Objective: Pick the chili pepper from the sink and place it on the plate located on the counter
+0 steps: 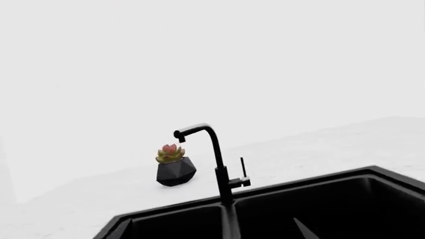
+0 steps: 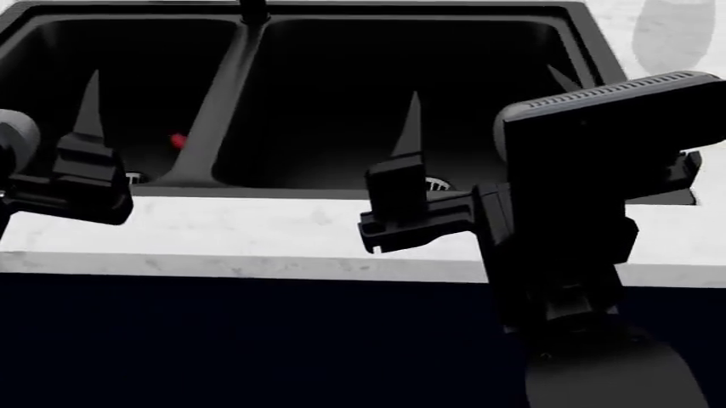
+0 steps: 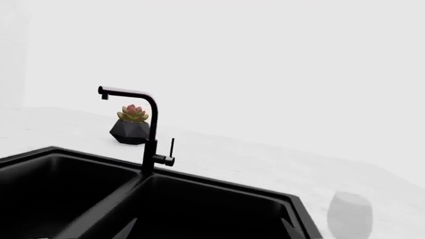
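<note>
The chili pepper [image 2: 178,140] is a small red spot low in the left basin of the black sink [image 2: 207,127], close to the divider. My left gripper [image 1: 209,230] hangs open over that basin, to the left of the chili; the head view shows only one of its fingers [image 2: 88,106]. My right gripper [image 2: 485,106] stands open above the right basin with nothing between its fingers. Both wrist views look across the sink [image 1: 319,184] [image 3: 66,152] toward the back wall and do not show the chili. The plate is out of view. The white counter [image 2: 227,229] surrounds the sink.
A black faucet [image 1: 216,159] [image 3: 149,134] rises behind the divider. A succulent in a dark faceted pot [image 1: 175,169] [image 3: 131,127] stands behind it on the counter. A whitish vase or cup is right of the sink. Silver strainers [image 2: 437,181] sit in the basins.
</note>
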You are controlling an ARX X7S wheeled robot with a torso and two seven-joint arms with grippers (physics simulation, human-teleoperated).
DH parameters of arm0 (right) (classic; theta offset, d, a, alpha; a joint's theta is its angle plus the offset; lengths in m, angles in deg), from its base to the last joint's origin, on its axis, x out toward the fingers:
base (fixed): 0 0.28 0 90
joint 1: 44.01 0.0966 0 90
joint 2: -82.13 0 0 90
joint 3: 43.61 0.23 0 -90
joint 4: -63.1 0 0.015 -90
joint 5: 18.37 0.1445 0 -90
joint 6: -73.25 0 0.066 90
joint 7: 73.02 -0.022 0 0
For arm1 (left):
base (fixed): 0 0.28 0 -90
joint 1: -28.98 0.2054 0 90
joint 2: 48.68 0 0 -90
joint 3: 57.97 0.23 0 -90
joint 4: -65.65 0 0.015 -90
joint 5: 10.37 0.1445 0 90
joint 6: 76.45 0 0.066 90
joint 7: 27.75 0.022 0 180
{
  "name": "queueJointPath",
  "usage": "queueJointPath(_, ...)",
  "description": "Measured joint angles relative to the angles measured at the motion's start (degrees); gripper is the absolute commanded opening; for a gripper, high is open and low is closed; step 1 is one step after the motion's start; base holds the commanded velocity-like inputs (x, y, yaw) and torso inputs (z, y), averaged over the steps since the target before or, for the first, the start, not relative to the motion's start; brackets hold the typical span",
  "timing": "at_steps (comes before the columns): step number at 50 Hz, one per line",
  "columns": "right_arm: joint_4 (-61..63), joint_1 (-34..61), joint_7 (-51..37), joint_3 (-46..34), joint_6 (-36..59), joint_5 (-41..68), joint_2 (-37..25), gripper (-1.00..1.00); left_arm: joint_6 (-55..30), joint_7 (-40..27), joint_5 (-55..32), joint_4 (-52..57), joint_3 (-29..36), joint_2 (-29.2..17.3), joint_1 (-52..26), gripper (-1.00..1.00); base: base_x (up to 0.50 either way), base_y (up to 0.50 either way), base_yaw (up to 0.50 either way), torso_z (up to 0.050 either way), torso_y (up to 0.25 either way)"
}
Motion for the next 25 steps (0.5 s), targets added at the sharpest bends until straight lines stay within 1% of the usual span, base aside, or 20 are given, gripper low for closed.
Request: queueJointPath(25, 1.07, 0.11, -0.36, -0.63, 0.47, 0.82, -1.08, 1.0, -1.05, -0.45, -0.76, 0.77, 0.22, -0.53, -0.87, 1.0, 0.0, 0.5, 0.0, 0.0, 0.0)
